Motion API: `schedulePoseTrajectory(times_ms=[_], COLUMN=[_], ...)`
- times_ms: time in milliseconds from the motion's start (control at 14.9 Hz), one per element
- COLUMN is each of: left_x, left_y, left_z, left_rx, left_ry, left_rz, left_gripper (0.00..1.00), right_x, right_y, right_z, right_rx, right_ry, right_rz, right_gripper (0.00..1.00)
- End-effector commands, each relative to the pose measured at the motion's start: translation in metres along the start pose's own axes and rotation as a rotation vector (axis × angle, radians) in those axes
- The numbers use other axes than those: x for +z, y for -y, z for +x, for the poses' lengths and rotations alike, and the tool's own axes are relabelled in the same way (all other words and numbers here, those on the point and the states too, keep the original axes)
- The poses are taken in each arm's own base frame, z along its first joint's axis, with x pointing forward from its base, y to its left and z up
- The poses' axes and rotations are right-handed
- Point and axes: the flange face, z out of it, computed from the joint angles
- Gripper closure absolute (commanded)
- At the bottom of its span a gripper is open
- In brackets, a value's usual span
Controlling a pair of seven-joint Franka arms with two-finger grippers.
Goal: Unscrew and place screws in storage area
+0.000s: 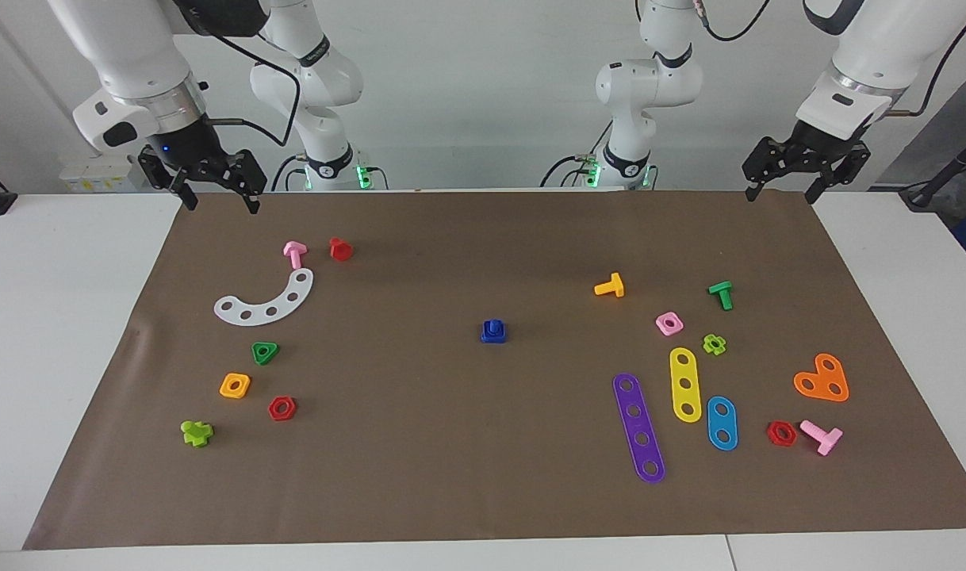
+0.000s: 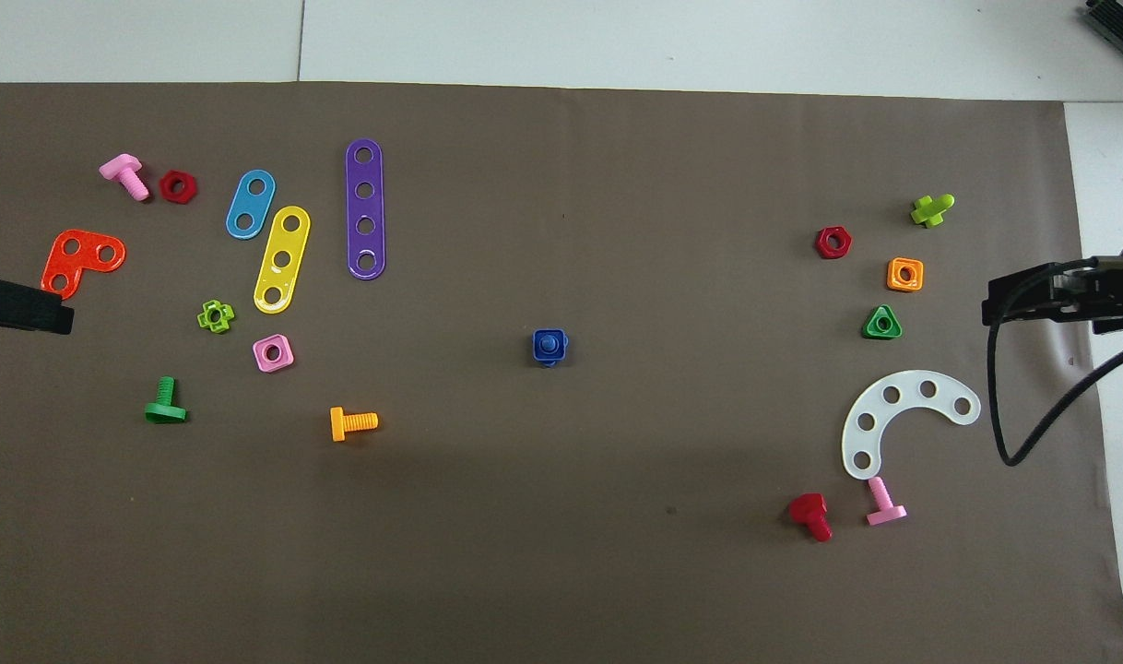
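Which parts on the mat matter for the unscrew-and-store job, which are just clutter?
In play:
- dark-blue bolt seated in the dark-blue square nut, mid-mat
- storage patch by the white curved strip

Lying about:
- purple strip, yellow strip, blue strip
- orange heart
- orange bolt, green bolt

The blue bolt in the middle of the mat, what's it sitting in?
The blue bolt stands in a dark-blue square nut on the mat. Its shank inside the nut is hidden.
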Motion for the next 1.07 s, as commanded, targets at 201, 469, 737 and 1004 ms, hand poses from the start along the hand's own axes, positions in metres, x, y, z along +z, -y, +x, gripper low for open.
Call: schedulePoseTrajectory(times_ms=[201,469,737,1004], left_x=[-0.001,0.000,0.000,0.007], left_y=[0.002,0.003,-0.011,-0.063], left_z=[-0.009,-0.011,-0.002,0.015], left_rx=[0.000,-0.009,-0.009,0.007], left_ry=[0.008,0.007,-0.020,-0.059], left_rz=[-0.014,-0.012,-0.004,-0.007], left_gripper=[0.00,0.00,0.00,0.00], right_x=[-0.002,-0.002,-0.001,-0.002], right_y=[-0.001,-0.001,-0.001,-0.001], right_z=[0.000,0.000,0.001,0.000], right_rx=[-0.018,-0.018,-0.018,-0.018], right_ry=[0.003,0.003,0.005,0.004], right_rz=[0.018,0.018,0.018,0.018], right_gripper=[0.00,0.00,0.00,0.00])
